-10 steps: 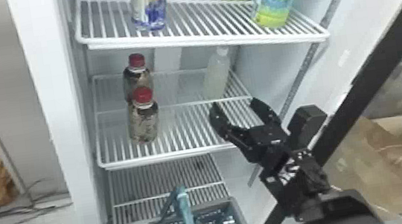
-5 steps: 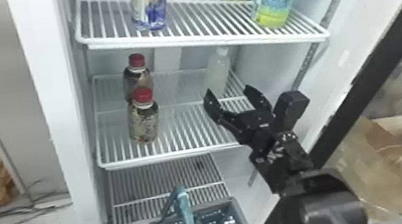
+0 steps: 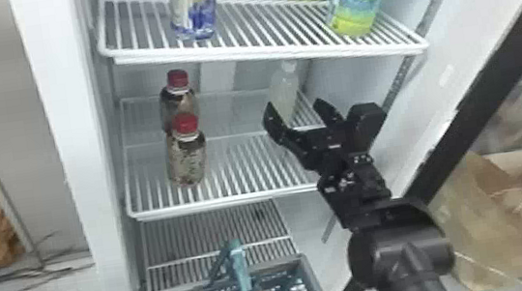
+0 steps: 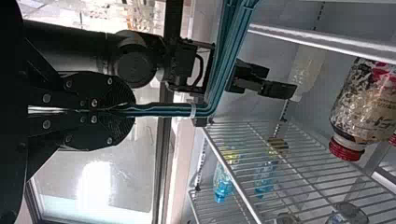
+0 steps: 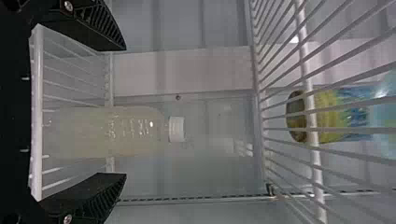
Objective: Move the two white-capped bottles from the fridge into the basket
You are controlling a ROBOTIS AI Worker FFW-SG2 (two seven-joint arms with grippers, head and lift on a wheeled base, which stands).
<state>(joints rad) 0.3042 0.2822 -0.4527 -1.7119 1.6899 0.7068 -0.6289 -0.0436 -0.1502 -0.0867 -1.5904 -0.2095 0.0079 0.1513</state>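
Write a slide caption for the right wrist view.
Open right gripper facing a white-capped bottle on a wire fridge shelf.

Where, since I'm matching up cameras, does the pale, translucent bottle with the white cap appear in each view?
Head view: the bottle is above centre, beyond the black two-fingered right hand.
Left wrist view: bottle near that hand's fingertips.
Right wrist view: bottle, framed between its fingers.
Shared landmark: right hand.

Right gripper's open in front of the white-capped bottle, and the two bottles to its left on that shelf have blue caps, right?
Wrong cap colour: in the head view both the front cap and the rear cap are red. The right gripper is open before the white-capped bottle, as stated.
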